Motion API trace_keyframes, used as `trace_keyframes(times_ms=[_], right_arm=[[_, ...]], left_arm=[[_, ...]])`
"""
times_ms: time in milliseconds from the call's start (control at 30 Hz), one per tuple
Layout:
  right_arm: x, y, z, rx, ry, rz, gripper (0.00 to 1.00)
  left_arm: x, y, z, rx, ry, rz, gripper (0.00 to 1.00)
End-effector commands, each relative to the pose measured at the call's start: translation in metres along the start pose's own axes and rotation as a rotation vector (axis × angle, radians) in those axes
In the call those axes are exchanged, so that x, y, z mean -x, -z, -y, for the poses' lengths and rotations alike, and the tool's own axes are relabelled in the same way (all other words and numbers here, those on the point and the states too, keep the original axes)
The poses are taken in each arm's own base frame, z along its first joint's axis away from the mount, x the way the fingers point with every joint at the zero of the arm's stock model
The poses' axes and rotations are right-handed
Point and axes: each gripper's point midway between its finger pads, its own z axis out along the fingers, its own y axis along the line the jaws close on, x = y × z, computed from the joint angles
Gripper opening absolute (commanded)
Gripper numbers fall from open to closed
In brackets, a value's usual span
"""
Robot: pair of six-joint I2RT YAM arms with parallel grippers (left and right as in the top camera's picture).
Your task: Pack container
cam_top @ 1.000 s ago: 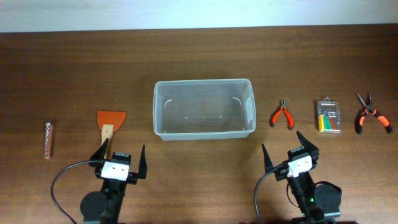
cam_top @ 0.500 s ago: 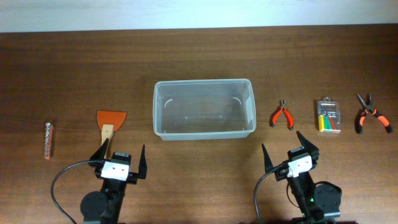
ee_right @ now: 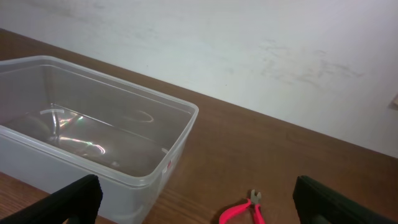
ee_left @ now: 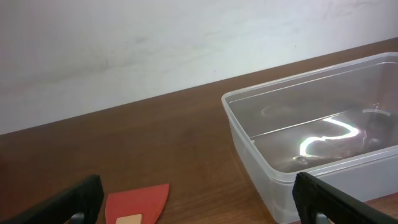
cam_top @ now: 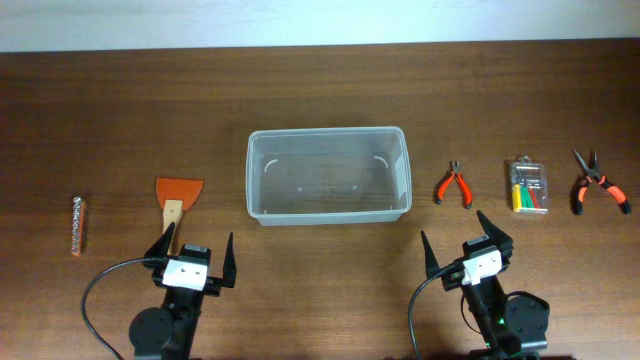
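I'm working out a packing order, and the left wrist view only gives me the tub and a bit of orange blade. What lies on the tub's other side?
Observer: To the right of the container three things lie in a row: small orange-handled cutters, then a clear case of coloured bits, then larger orange-handled pliers.
Operator: Is there anything left of the orange blade?
Observer: Yes. A narrow reddish pack lies alone, farther left than the scraper. I can't tell what is in it.
Operator: Is the other arm holding something?
Observer: No. The right tool is open and empty, nearer the robot than the cutters.
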Motion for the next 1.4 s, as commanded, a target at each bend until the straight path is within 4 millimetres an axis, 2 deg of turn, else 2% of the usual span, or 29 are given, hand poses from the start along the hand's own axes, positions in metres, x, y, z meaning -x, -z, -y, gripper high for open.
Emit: trace_keyframes(times_ms=[0, 1067, 1167, 1267, 1367], right_arm=[[-0.002, 0.0, -0.001, -0.002, -0.006, -0.003, 0.99], [-0.001, 0.0, 0.0, -0.006, -0.009, -0.002, 0.98], [0.018, 0.001, 0.005, -0.028, 0.007, 0.077, 0.99], [0.047, 0.006, 0.015, -0.078, 0.029, 0.194, 0.99], [0.058, 0.013, 0.047, -0.257, -0.018, 0.219, 0.99]], left_arm=[[-0.001, 0.0, 0.0, 0.001, -0.012, 0.0, 0.99], [-0.001, 0.0, 0.0, 0.001, -0.012, 0.0, 0.99], [-0.001, 0.0, 0.0, 0.001, -0.012, 0.0, 0.99], [-0.001, 0.0, 0.0, 0.001, -0.012, 0.0, 0.99], [-0.001, 0.0, 0.0, 0.001, -0.012, 0.0, 0.99]])
